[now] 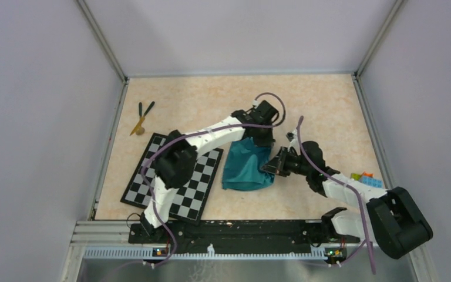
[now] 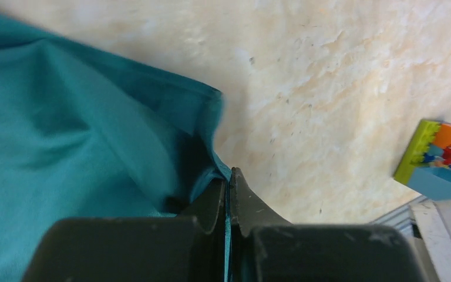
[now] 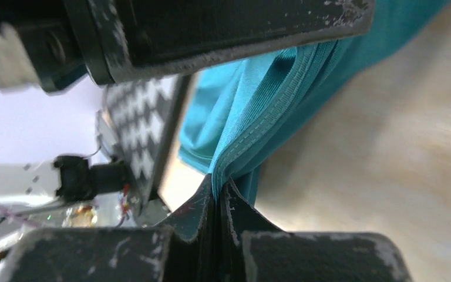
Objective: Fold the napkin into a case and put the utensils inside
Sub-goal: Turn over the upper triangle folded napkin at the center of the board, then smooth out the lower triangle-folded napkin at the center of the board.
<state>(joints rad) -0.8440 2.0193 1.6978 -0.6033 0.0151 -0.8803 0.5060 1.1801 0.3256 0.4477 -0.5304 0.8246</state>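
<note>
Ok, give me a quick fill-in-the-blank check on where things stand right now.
1. Both the left tool and the right tool are shut on the ____.
2. The utensils lie near the ____ wall.
3. The toy blocks sit beside the ____ arm.
Missing words: napkin; left; right.

The teal napkin [image 1: 245,171] sits bunched and loosely folded at the centre, pinched up at two edges. Two slim utensils [image 1: 141,118] lie clustered far left.

White arms [image 1: 217,133], black joints [image 1: 175,164], seemingly purple cables [image 1: 268,94].
</note>
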